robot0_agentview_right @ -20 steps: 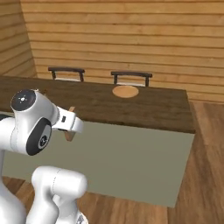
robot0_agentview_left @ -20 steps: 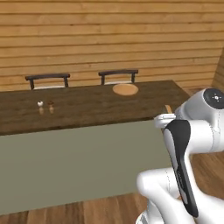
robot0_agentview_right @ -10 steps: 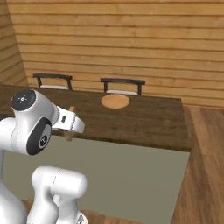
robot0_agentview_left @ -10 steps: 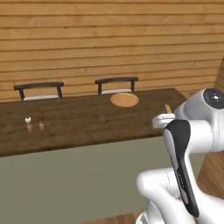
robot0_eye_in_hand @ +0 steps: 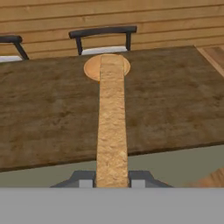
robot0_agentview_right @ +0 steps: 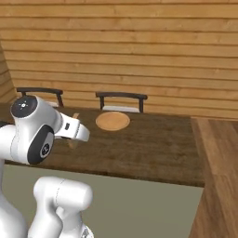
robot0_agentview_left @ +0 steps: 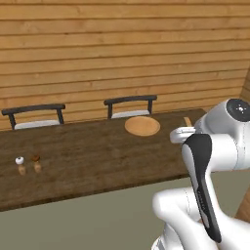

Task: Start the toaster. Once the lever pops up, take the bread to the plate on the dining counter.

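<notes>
Seen edge-on, the thin tan bread [robot0_eye_in_hand: 112,122] stands between my fingertips, with my gripper [robot0_eye_in_hand: 112,180] shut on it. Beyond its far end lies the round tan-orange plate [robot0_eye_in_hand: 92,68] on the dark wood-grain dining counter [robot0_eye_in_hand: 48,113]. From the base, the plate [robot0_agentview_left: 142,126] [robot0_agentview_right: 112,122] sits near the counter's far edge in front of a chair. A sliver of bread [robot0_agentview_left: 187,121] [robot0_agentview_right: 71,142] pokes out past my white hand, held above the counter's near side. The toaster and its lever are out of view.
Two small salt and pepper shakers [robot0_agentview_left: 28,164] stand on the counter's left part. Two dark chairs [robot0_agentview_left: 130,104] [robot0_agentview_left: 33,114] line the far side against a plank wall. The counter ends at the right, with wooden floor [robot0_agentview_right: 218,162] beyond.
The whole picture has shifted: the base has driven, so the counter, plate and chairs now sit differently in both base views. The arm's pose and its hold on the bread look unchanged.
</notes>
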You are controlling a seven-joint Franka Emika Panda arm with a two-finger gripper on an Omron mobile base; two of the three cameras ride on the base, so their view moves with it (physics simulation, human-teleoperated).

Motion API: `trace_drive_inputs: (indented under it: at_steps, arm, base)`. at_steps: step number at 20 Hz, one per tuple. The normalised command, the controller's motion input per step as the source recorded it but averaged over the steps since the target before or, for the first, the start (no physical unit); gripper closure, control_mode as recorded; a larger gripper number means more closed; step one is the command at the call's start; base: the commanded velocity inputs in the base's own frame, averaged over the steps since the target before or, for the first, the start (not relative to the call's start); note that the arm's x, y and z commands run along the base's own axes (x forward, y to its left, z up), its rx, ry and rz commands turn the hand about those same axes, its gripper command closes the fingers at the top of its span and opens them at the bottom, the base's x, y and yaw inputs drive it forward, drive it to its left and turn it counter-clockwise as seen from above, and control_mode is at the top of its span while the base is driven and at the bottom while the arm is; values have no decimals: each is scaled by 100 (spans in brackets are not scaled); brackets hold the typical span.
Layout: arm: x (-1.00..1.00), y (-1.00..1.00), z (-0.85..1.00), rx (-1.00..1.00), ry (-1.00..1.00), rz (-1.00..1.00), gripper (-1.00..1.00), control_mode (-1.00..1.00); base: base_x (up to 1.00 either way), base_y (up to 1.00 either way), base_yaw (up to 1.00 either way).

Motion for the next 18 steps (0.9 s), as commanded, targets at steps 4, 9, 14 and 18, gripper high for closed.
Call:
trace_drive_inputs:
  at_steps: [4,9,14,18]
  arm:
    - [0,0,0,0,0,0,100,100]
    - [0,0,0,0,0,0,100,100]
    - [22,-3,-3,0,0,6,100,-100]
    - [89,-27,-2,10,0,15,100,-100]
  base:
    - [59,0,3]
    - [23,0,6]
    - [2,0,3]
    - [0,0,0]
